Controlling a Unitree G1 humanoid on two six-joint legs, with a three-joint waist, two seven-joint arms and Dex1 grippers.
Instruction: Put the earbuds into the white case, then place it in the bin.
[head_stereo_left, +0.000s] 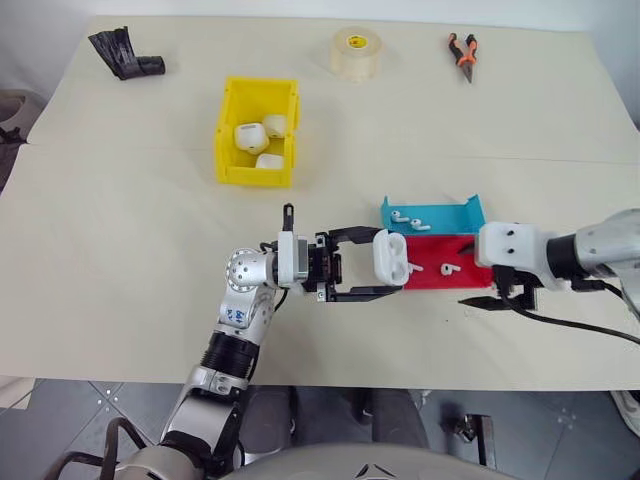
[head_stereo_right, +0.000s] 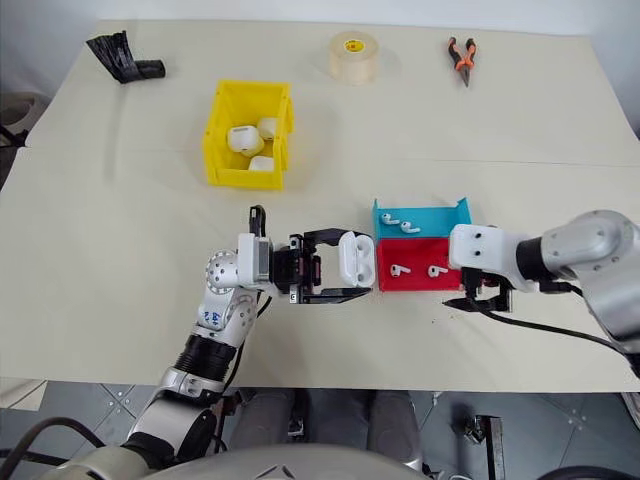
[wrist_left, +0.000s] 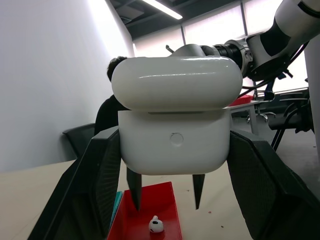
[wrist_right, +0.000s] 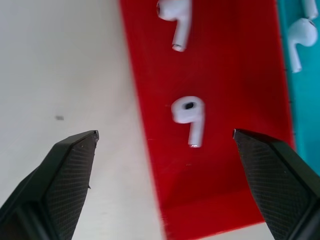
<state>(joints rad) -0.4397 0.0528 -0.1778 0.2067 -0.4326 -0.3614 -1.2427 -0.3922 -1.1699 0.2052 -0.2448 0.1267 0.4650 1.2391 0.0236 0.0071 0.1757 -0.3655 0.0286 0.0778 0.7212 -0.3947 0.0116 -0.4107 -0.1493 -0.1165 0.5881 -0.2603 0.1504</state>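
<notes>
At frame centre the left gripper (head_stereo_left: 385, 264) has its fingers clamped on the white case (head_stereo_left: 389, 258), lid ajar, hiding the red tray's (head_stereo_left: 432, 274) near end. The right gripper (wrist_right: 165, 137), fingers spread wide, hovers over an earbud (wrist_right: 189, 119) in that tray. The yellow bin (head_stereo_left: 226, 140), upper left on the surface (head_stereo_left: 120, 250), holds three cases.
</notes>
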